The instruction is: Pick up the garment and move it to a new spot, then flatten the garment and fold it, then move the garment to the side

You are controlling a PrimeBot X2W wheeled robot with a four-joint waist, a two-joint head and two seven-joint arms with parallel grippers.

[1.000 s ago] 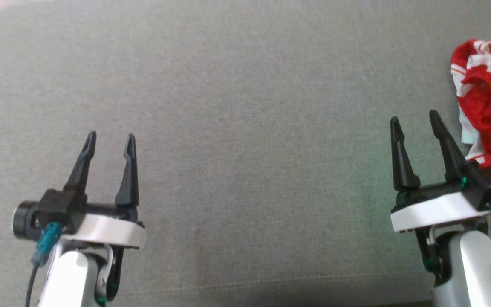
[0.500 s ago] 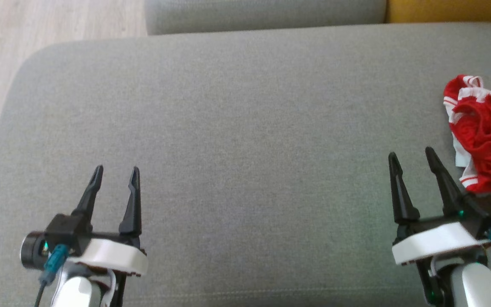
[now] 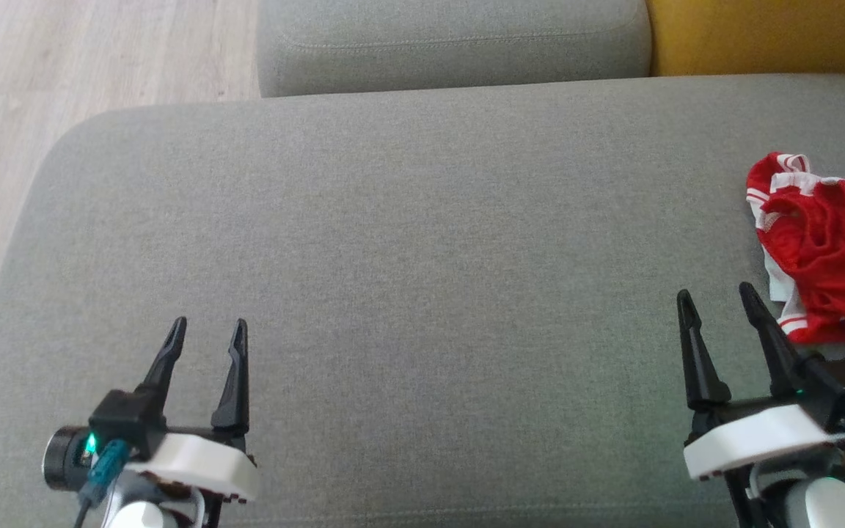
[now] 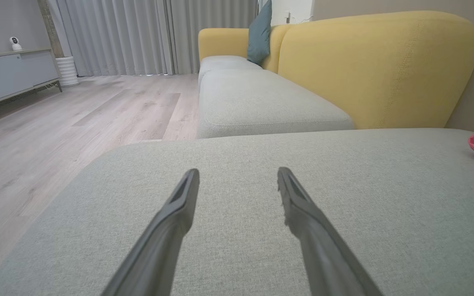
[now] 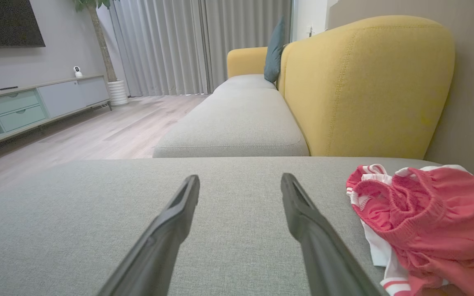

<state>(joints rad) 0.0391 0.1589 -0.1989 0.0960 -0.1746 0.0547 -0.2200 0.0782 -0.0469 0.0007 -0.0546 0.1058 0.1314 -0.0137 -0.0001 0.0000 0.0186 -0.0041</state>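
Grey cushion (image 3: 393,220) holds crumpled red-and-white garment (image 3: 826,249) just beside right hand (image 3: 714,292).

L pincer (image 3: 210,323), two long black tapered fingers (image 3: 158,363), white wrist collar (image 3: 195,462), teal cable plug (image 3: 100,458), green LED (image 3: 90,442), R pincer (image 3: 714,290) same, pale grey forearm (image 3: 826,507)

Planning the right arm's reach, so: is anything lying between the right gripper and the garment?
Nothing visible. The open right gripper is over bare grey cushion, and the crumpled red garment lies just to its right, with only cushion fabric between them.
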